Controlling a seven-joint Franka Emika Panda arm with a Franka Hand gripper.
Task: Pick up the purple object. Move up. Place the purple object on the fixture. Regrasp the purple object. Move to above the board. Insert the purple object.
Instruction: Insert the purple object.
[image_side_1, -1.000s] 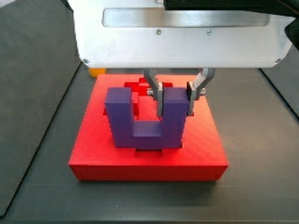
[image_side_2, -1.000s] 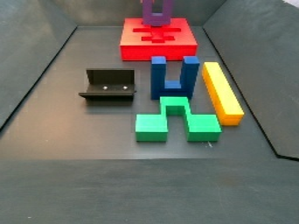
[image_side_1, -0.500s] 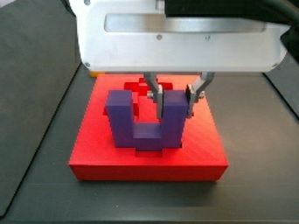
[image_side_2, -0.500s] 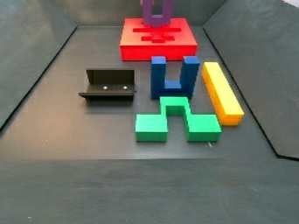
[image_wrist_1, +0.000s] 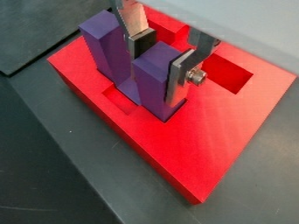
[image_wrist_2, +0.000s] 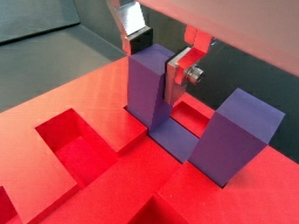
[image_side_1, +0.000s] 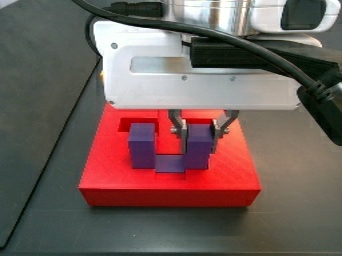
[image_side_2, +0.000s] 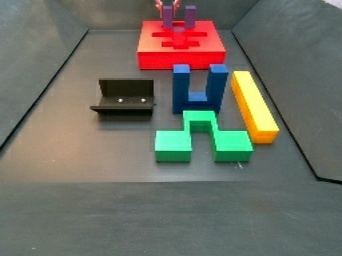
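Matte violet U-shaped purple object (image_side_1: 171, 148) has dropped into flat red board (image_side_1: 107, 178) cut-out; gripper (image_wrist_1: 163, 54) fingers still pinch one prong. Insertion near done.

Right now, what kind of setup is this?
Likely a lab bench cell for insertion tests: dark walled work floor, coloured blocks such as the yellow bar, a fixture, and the claw gripping the purple object on the board.

Both wrist views look down steeply and closely past the gripper (image_wrist_1: 163, 59) onto the board (image_wrist_1: 222, 131). A side view faces the board (image_side_1: 168, 182) closely, below the jaws. A side view sees the board (image_side_2: 182, 47) distantly, across the fixture (image_side_2: 124, 98).
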